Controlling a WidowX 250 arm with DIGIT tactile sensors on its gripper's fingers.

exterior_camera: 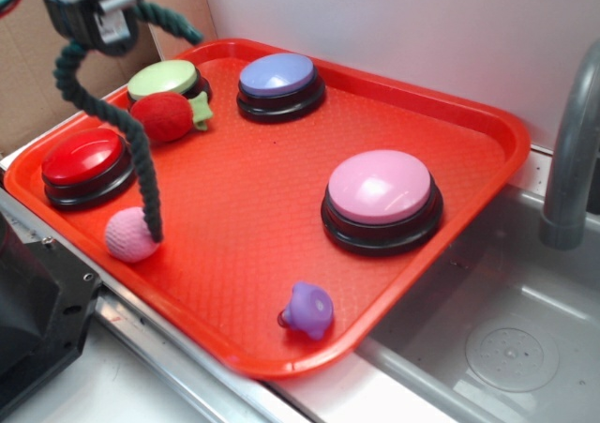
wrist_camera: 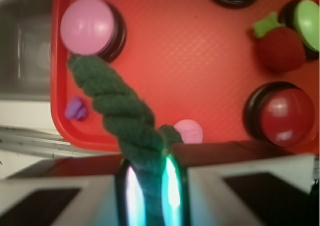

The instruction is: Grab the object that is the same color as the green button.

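1. The claw (exterior_camera: pixel 94 20) sits at the top left corner of the exterior view, its upper part cut off by the frame edge; in the wrist view the fingertips are blurred and washed in a green glow
2. The green button (exterior_camera: pixel 164 79) is half masked by the red plush strawberry (exterior_camera: pixel 164 116) pressed up against its front
3. On the red tray (exterior_camera: pixel 469 113) too: a lilac-blue button (exterior_camera: pixel 278 74) at the back, a red button (exterior_camera: pixel 84 156) on the left, a big pink button (exterior_camera: pixel 380 187) on the right, a pink ball (exterior_camera: pixel 128 234) near the front-left rim, a small purple toy (exterior_camera: pixel 308 309) by the front edge
4. A grey sink (exterior_camera: pixel 506 348) and faucet pipe (exterior_camera: pixel 572 151) lie right of the tray
5. The claw is clamped on the dark green rope (exterior_camera: pixel 141 160), lifted clear; its long end hangs down over the pink ball, its short end pokes out toward the back wall
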